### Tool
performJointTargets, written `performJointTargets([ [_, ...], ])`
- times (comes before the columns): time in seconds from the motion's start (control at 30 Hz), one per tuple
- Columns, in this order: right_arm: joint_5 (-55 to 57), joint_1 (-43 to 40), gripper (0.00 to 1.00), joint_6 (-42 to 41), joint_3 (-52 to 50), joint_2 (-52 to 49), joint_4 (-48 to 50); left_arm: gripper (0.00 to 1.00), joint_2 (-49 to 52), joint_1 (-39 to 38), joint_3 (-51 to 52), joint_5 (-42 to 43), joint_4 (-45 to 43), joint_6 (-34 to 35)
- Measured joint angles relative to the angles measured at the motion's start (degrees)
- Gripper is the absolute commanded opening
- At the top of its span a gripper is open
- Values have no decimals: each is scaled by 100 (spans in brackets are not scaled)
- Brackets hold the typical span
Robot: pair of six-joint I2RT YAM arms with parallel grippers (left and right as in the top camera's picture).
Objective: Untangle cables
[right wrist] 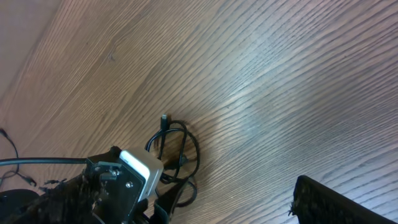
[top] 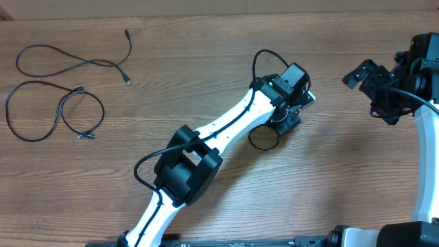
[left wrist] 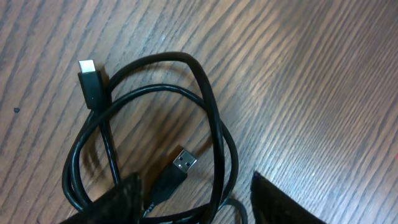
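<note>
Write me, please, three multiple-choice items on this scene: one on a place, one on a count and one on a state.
1. Where does the coiled cable lie?
A. under the left tool, near the middle of the table
B. at the far right edge
C. draped over the right arm

2. How many plug ends of the coil show in the left wrist view?
A. none
B. two
C. five

3. How is the right tool?
A. shut on a cable
B. shut on nothing
C. open, holding nothing

Answers:
1 A: the overhead view shows the coil right below the left tool.
2 B: a USB plug and a light-tipped plug are in sight.
3 C: its fingers stand apart, away from every cable.
</note>
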State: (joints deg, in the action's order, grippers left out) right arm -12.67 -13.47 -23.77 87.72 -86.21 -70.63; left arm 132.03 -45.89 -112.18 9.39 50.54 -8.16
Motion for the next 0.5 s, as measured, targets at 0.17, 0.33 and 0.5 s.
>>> performJointTargets([
  [0.17,-2,0,100,2,0,0,-63,41,0,0,4,0,-2,-42],
  [0.33,-4,0,100,2,0,0,-85,41,0,0,4,0,7,-42],
  [0.5,-4,0,100,2,0,0,-90,42,0,0,9,0,31,-42],
])
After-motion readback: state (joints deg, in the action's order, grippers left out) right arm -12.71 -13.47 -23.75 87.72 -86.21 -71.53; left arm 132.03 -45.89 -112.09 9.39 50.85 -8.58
